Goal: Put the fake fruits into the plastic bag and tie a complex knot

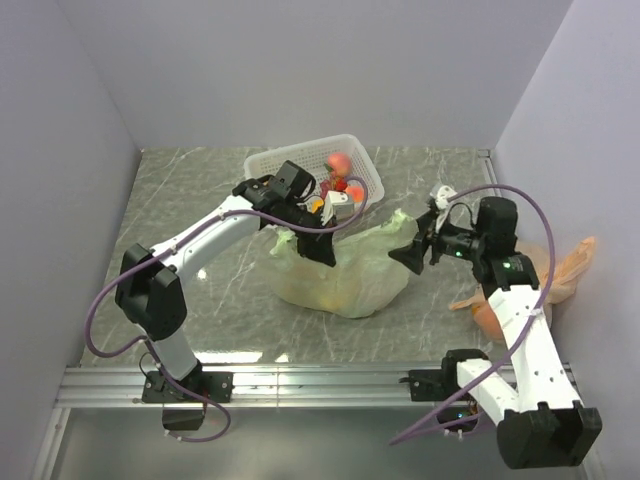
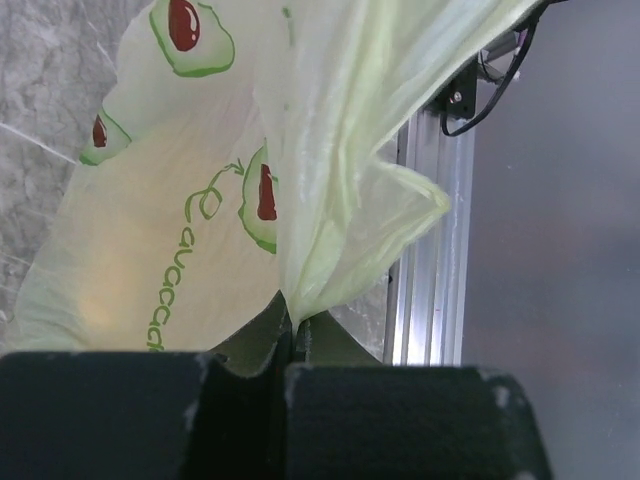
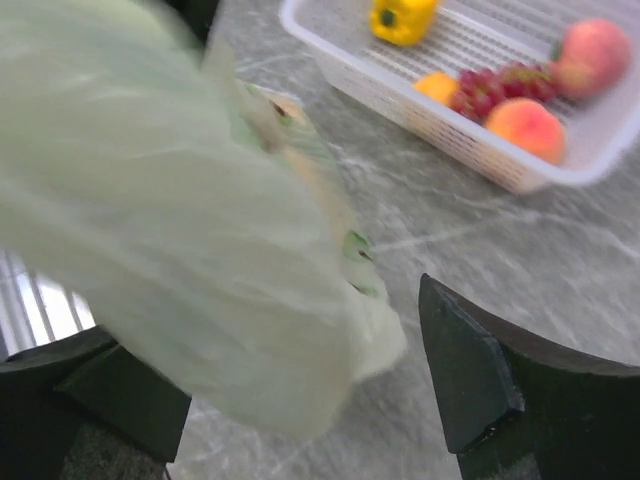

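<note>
Left wrist view: our left gripper (image 2: 292, 335) pinches a fold of the plastic bag (image 2: 180, 250), which sits beside the white basket (image 1: 285, 158), so we hold it taut and let the wide-open right gripper (image 3: 290, 390) close squarely on the opposite film.

From high at the near edge, my top camera looks down over the whole table (image 1: 190, 200). Both wrist cameras sit close against the plastic bag (image 2: 180, 250); the right one also catches the basket (image 3: 420, 110).
</note>
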Robot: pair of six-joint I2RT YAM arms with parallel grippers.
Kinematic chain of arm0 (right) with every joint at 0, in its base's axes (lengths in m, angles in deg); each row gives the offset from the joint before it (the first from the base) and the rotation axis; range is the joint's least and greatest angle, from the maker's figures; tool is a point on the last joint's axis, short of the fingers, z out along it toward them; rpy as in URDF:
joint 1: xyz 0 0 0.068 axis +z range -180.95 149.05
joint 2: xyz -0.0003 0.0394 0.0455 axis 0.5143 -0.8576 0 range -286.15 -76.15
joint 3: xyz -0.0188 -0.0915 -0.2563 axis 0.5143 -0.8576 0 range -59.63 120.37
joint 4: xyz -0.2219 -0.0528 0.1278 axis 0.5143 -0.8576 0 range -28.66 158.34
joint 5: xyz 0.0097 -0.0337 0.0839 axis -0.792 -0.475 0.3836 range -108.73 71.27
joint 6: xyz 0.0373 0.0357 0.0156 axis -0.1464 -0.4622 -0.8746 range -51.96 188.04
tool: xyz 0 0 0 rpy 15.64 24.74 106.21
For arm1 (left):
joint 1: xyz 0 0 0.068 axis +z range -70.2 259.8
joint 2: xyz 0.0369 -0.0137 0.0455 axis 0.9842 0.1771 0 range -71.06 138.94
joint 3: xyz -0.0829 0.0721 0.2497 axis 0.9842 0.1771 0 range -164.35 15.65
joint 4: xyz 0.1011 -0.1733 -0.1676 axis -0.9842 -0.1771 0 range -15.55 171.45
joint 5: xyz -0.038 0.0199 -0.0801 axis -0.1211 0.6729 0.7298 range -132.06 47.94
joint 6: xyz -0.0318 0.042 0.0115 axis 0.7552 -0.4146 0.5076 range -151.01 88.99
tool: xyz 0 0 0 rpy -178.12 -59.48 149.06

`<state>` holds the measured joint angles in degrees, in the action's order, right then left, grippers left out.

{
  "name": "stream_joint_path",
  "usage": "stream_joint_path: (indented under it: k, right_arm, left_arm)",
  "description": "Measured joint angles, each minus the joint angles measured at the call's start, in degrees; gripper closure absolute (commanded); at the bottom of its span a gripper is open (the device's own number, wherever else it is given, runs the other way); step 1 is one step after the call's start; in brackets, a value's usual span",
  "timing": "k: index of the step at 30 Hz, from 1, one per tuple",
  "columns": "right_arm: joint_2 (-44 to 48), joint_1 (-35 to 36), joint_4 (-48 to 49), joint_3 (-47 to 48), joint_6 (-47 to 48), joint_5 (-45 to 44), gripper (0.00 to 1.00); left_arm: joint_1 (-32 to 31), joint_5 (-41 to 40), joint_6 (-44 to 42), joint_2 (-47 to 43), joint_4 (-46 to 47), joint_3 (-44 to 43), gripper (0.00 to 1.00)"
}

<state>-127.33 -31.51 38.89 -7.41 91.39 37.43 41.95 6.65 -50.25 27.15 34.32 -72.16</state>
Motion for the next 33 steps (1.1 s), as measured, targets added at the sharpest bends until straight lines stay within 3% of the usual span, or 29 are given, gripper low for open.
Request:
stream_joint_path:
  k: [3, 4, 5, 6, 7, 18, 19, 20, 21, 22, 24, 33]
  right_arm:
    - [-0.4, 4.9, 5.3, -2.1, -2.1, -0.2, 0.4]
    - [-0.3, 6.4, 7.2, -2.8, -3.3, -0.2, 0.78]
    - [-0.4, 7.5, 8.7, -3.3, -4.6, -0.2, 0.92]
    - [-0.5, 8.1, 10.4, -3.9, -6.9, -0.7, 1.0]
    - [-0.8, 8.2, 12.1, -4.4, -9.4, -1.5, 1.0]
    - [-10.4, 8.5, 16.5, -5.0, -44.5, -15.1, 1.0]
    - [-11.3, 8.5, 16.6, -5.0, -46.1, -15.1, 0.95]
    - [-12.2, 8.5, 16.9, -5.0, -47.6, -14.8, 0.81]
    - [-12.7, 8.4, 17.0, -5.0, -48.7, -14.3, 0.51]
    - [-12.8, 8.4, 17.2, -5.0, -49.4, -13.5, 0.4]
    - [-11.8, 8.2, 18.4, -5.6, -48.7, -11.5, 0.25]
    - [-0.4, 8.6, 26.7, -14.8, -43.1, -6.2, 0.16]
  left_arm:
    - [0.0, 0.1, 0.0, 0.1, -0.1, 0.1, 1.0]
    - [0.0, 0.1, 0.1, 0.1, 0.2, 0.2, 0.99]
    - [0.0, 0.0, 0.4, 0.1, 1.0, 0.5, 1.0]
    - [0.0, -0.3, 0.9, -0.1, 2.2, 1.2, 1.0]
    - [0.0, -1.1, 1.6, -0.5, 3.6, 2.6, 1.0]
    - [-2.5, -15.0, 13.1, -14.4, 26.1, 24.0, 1.0]
    - [-2.9, -15.4, 13.8, -14.4, 26.8, 24.4, 1.0]
    - [-3.1, -15.2, 14.5, -14.2, 26.9, 24.5, 1.0]
    - [-3.2, -14.9, 15.2, -13.8, 27.0, 24.5, 1.0]
    - [-3.1, -14.4, 15.9, -13.4, 27.3, 24.4, 1.0]
    - [-2.4, -12.6, 18.3, -12.1, 27.3, 24.0, 1.0]
    - [0.2, -4.3, 24.7, -9.3, 28.7, 21.2, 1.0]
